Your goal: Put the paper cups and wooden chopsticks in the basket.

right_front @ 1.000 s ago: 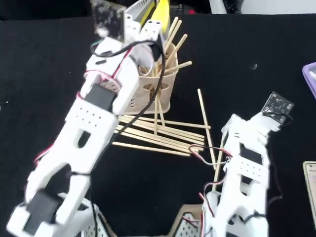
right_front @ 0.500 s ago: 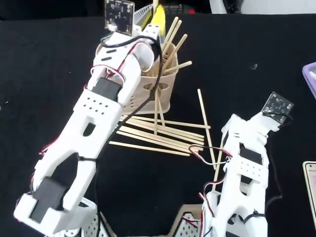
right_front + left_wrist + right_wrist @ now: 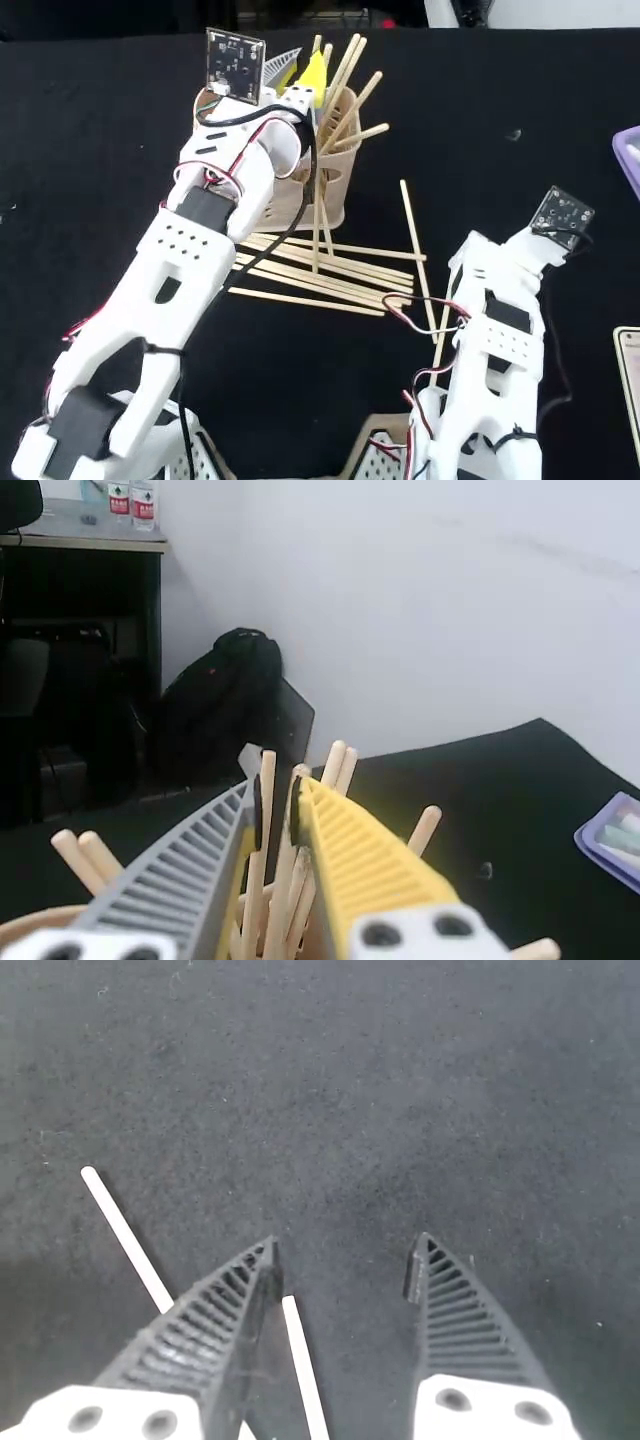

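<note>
Left pincer (image 3: 276,795) slightly open and empty, above basket (image 3: 338,190) near the far edge of the counter (image 3: 90,150). Loose chopsticks (image 3: 330,270) lay mid-counter, just before basket. Right pincer (image 3: 342,1260) released, low over counter.

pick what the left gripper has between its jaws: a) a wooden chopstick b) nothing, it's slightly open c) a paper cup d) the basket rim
B: in the left wrist view the left gripper has its jaws slightly open with nothing between them, above the basket.
</note>
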{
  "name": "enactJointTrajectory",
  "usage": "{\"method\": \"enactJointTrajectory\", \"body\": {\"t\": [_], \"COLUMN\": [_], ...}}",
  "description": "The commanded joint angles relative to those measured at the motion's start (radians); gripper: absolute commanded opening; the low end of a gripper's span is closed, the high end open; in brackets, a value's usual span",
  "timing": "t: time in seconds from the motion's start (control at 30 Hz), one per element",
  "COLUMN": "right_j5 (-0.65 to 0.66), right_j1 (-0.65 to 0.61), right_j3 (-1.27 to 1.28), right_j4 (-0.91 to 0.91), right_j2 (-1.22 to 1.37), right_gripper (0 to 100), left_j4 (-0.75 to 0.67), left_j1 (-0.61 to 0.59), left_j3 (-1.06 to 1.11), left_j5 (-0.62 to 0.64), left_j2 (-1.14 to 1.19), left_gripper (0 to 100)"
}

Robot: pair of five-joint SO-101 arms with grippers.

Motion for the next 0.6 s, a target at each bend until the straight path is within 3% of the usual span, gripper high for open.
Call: {"method": "enactJointTrajectory", "body": {"t": [0.0, 0.17, 0.37, 0.5, 0.57], "right_j5": [-0.008, -0.008, 0.005, 0.158, 0.256], "right_j1": [0.003, 0.003, 0.003, -0.029, -0.092], "right_j3": [-0.013, -0.013, -0.013, -0.061, -0.134], "right_j4": [-0.023, -0.023, -0.020, 0.051, 0.175], "right_j2": [0.002, 0.002, 0.002, -0.005, -0.004], "right_gripper": [21.1, 21.1, 21.1, 21.1, 21.1], "left_j4": [-0.015, 0.126, 0.485, 0.787, 0.848], "left_j1": [-0.012, -0.005, -0.076, -0.193, -0.280], "left_j3": [-0.015, -0.005, -0.004, 0.033, 0.113], "left_j5": [0.002, 0.002, 0.002, 0.002, 0.002], "left_j2": [-0.092, -0.219, -0.397, -0.502, -0.551], "left_gripper": [8, 8, 9, 8, 8]}}
